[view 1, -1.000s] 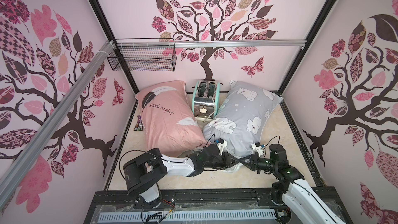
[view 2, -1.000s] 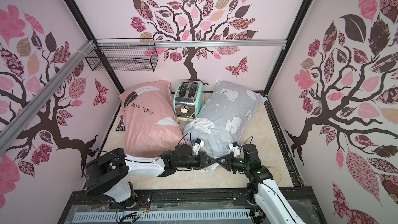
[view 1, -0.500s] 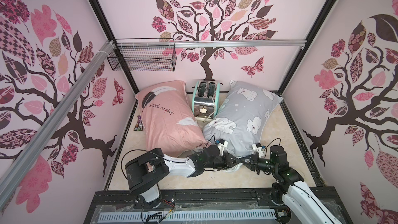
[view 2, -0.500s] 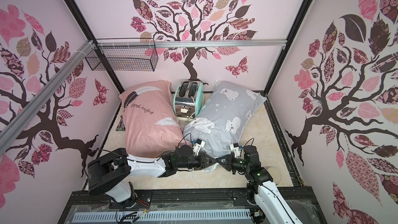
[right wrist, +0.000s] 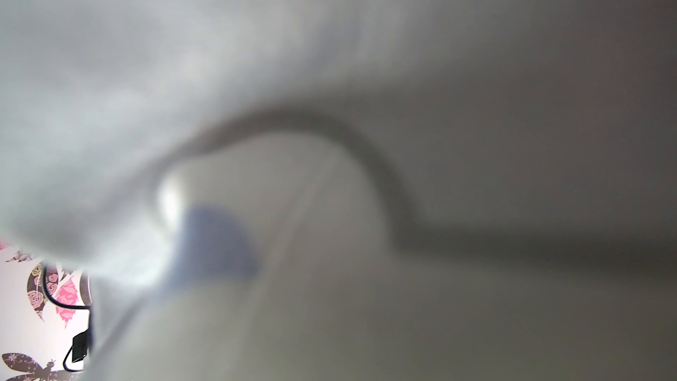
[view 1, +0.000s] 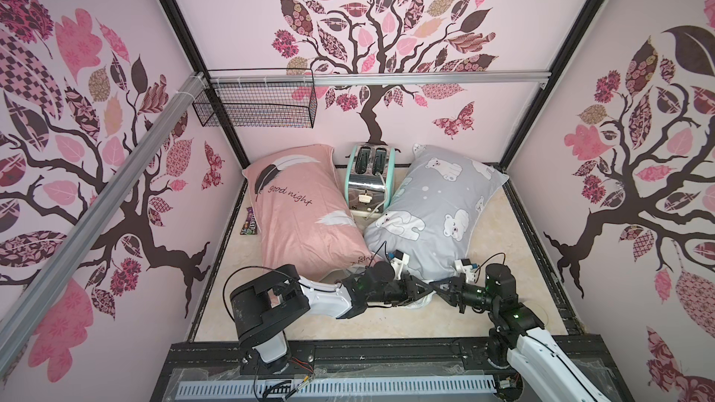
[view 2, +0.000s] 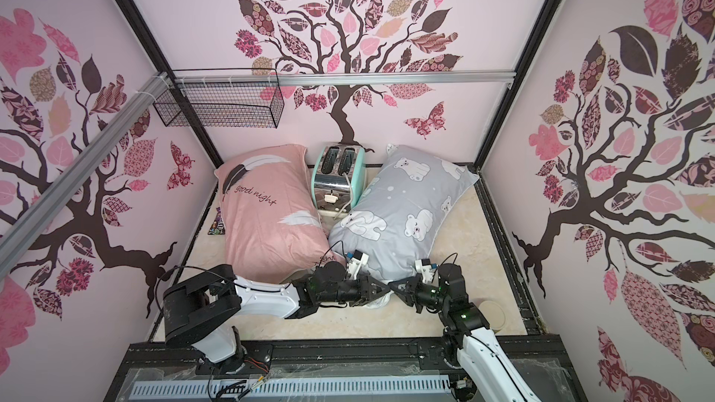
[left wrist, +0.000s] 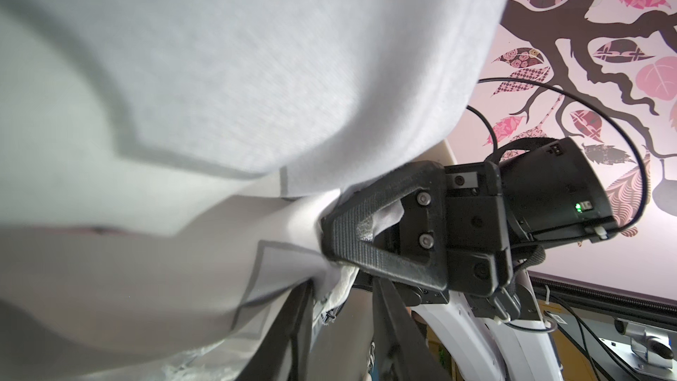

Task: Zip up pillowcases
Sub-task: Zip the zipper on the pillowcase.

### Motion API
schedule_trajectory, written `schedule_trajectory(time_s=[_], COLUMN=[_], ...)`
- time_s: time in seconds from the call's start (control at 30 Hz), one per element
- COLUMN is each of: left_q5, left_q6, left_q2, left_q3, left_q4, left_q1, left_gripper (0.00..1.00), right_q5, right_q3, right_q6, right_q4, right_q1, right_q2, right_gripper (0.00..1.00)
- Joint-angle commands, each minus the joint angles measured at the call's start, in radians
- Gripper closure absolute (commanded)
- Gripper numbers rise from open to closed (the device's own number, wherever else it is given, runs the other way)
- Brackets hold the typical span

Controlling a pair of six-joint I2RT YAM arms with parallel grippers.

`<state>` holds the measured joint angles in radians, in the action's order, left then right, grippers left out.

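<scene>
Pink walls printed with dark, leafy trees close in a pale beige desk point(view 1: 499, 233) on three sides, and a black wire basket point(view 1: 255, 106) hangs on the back wall. On the desk, a pink pillowcase point(view 1: 298, 218) with feathers and "good night" script lies along the left wall. A grey pillowcase point(view 1: 437, 203) with white polar bears lies angled toward the far right corner. A mint and silver toaster point(view 1: 369, 179) stands between their far ends, and a small candy packet point(view 1: 249, 222) lies between the pink case and the left wall. The left arm point(view 1: 321, 295) stretches low across the desk from its base at the near left. The right arm point(view 1: 503, 303) reaches in from the near right, bent at the elbow. The left fingers point(view 1: 419, 288) and right fingers point(view 1: 439, 288) meet tip to tip at the near edge of the grey case. In the left wrist view the right fingers are clenched on a fold of grey and white cloth at that edge. The left fingers stand apart below it, with a hem of the case beside one of them and nothing gripped. Blurred grey cloth fills the right wrist view. Bare desk lies open to the right of the grey case and along the near edge in front of both arms.
</scene>
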<state>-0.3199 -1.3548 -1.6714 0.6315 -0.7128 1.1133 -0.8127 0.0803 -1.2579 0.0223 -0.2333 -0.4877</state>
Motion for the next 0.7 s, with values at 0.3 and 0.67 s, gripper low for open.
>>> schedule_trajectory(time_s=[0.3, 0.67], left_q5=[-0.021, 0.0], left_q6=[-0.003, -0.004], left_q2=[-0.015, -0.021], left_q3=[-0.025, -0.02], left_q4=[-0.053, -0.049], left_q1=[0.013, 0.02], left_gripper=[0.6, 0.63], right_q5=[0.018, 0.007], right_q3=[-0.037, -0.04], right_q6=[-0.078, -0.092], right_q4=[-0.089, -0.111], right_q1=[0.002, 0.001], right_q2=[0.008, 0.009], right_gripper=[1.0, 1.0])
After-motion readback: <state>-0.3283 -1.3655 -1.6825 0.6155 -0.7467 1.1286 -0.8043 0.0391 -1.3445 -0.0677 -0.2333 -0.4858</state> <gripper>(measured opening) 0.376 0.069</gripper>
